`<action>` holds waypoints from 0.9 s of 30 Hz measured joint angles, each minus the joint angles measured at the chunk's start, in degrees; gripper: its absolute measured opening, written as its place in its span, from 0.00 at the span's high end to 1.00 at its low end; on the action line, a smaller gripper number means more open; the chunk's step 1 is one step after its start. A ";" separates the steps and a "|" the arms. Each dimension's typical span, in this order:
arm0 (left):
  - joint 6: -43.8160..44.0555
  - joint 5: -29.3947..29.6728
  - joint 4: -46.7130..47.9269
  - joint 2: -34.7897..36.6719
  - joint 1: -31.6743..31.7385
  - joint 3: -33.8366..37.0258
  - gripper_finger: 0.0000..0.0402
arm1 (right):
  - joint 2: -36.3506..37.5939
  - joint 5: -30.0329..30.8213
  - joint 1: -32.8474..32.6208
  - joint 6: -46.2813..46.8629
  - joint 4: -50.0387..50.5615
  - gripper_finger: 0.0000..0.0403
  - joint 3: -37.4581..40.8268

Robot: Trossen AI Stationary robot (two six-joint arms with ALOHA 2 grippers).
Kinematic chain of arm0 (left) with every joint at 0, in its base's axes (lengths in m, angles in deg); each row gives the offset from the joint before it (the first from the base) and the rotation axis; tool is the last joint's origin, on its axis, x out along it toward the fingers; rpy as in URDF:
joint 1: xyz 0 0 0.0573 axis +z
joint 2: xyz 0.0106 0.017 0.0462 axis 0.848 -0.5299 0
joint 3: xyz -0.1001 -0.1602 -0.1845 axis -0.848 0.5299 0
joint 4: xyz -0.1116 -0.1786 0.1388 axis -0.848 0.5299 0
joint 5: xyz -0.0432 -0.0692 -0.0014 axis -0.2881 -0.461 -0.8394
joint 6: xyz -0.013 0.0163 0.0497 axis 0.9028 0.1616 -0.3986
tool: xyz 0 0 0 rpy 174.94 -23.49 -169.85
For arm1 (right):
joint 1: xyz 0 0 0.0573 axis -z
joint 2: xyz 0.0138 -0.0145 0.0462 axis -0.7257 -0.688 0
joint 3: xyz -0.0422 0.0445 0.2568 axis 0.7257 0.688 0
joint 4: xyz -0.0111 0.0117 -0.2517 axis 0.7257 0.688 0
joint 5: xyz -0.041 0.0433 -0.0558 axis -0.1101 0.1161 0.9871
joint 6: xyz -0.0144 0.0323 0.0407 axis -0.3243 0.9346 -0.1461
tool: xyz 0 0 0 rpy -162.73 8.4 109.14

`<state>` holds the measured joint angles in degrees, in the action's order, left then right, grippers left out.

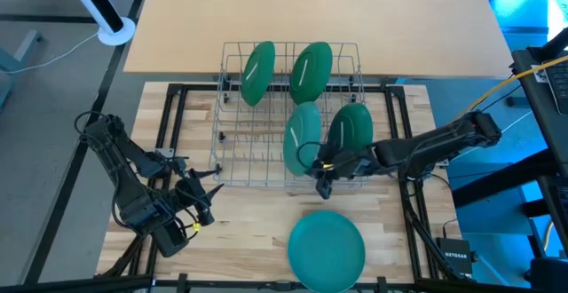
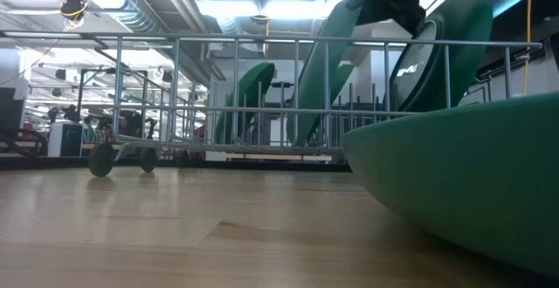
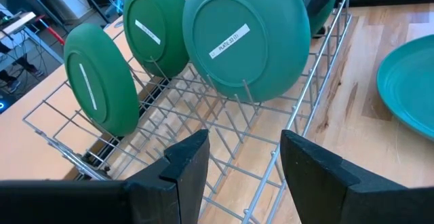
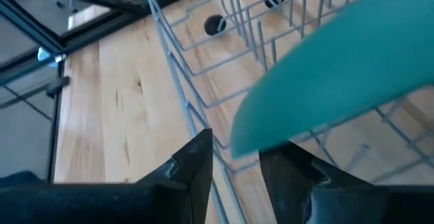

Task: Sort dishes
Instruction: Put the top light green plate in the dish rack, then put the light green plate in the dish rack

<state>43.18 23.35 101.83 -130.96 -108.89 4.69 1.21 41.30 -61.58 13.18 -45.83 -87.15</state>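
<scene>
A wire rack (image 1: pixel 232 106) holds four green plates standing on edge between its tines: two dark ones at the far side (image 1: pixel 258 71) (image 1: pixel 311 69), a dark one (image 1: pixel 352 126) and a lighter teal one (image 1: pixel 300 138) at the near side. Another teal plate (image 1: pixel 327 249) lies flat on the table near its near edge. My right gripper (image 1: pixel 321 170) is at the standing teal plate's near rim, open, with the rim (image 4: pixel 247 142) between its fingers. My left gripper (image 1: pixel 206 200) waits open left of the rack, facing it (image 3: pixel 244 149). My right gripper reaches from the table's right, its fingers on either side of the standing teal plate's near rim (image 4: pixel 247 142). A gap shows beside one finger (image 4: pixel 200 149); whether the other finger touches the rim I cannot tell. The plate stands tilted in the rack.
The rack's near wall (image 4: pixel 183 81) runs just beside my right gripper. The flat teal plate (image 2: pixel 472 174) fills the near right of the low view. Bare wood lies between my left gripper and the flat plate. A tan board (image 1: pixel 311 9) lies beyond the rack.
</scene>
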 joint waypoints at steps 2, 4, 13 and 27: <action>0.00 -0.01 0.00 0.00 0.00 0.00 0.57 | 1.13 -0.43 0.00 0.01 3.08 0.69 -0.69; 0.00 -0.02 0.00 0.00 0.00 0.00 0.57 | 2.33 -0.47 0.00 0.01 6.48 0.69 -1.58; 0.13 0.00 -0.33 0.00 0.00 0.00 0.57 | 6.17 -3.95 0.00 -1.06 18.00 0.69 -8.40; 4.01 -10.60 -25.80 -2.23 0.75 0.00 0.57 | 6.34 -10.30 -7.78 -9.56 19.00 0.69 -17.29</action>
<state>47.19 12.76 76.03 -133.19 -108.14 4.69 7.55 31.00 -69.36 3.62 -26.83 -104.44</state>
